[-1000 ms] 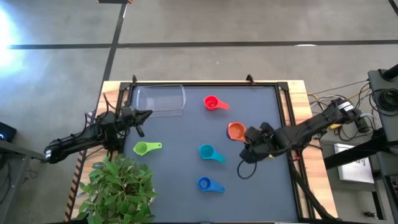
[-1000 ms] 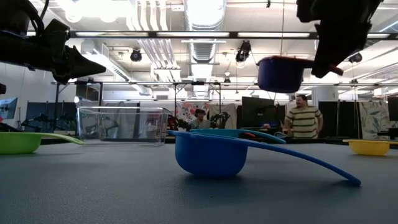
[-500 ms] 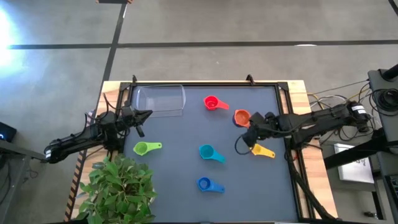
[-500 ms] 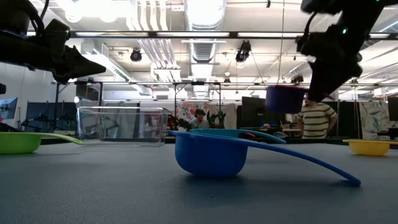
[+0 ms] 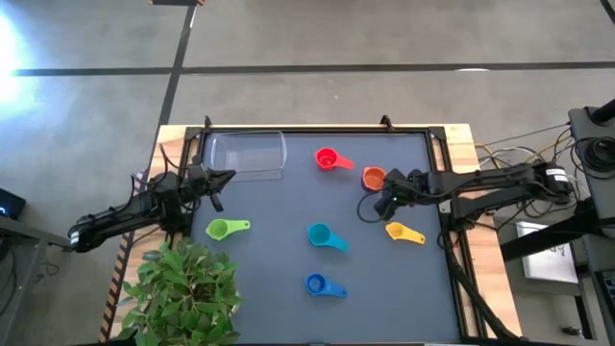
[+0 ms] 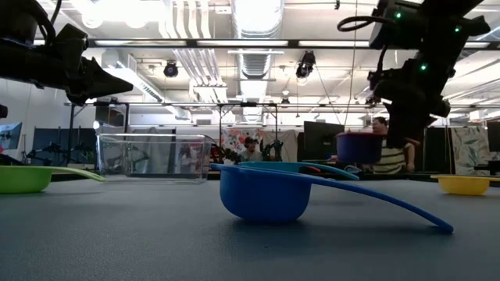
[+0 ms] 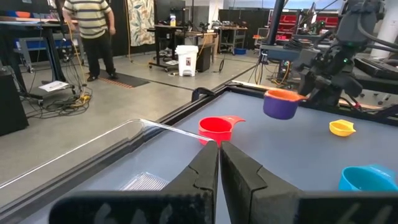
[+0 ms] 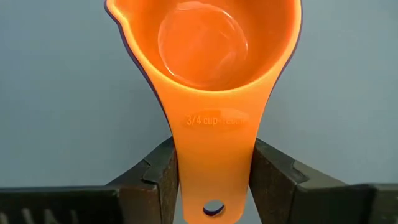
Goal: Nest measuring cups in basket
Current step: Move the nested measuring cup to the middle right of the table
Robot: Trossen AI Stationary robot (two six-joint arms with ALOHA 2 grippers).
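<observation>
My right gripper is shut on an orange cup that sits nested in a purple cup, above the table's far right part. The pair also shows in the left wrist view. The clear basket stands at the far left. The red cup, green cup, teal cup, blue cup and yellow cup rest on the mat on their bowls. My left gripper is shut and empty, in the air beside the basket. My right gripper pinches the orange cup's flat handle by its two side edges between its two fingers, near the handle's free end. A purple edge shows under it. The fingers come from the table's right side and lie along the handle. The nested cups hang level, mouths up, clear of the table.
A potted plant stands at the table's near left corner. A raised black frame runs round the mat. A loose cable hangs below my right gripper. People stand in the room beyond the table.
My right gripper has carried the nested orange and purple cups toward the table's far edge and down, closer to the mat, still level. Its arm has swung toward the far side, which uncovers the yellow cup.
</observation>
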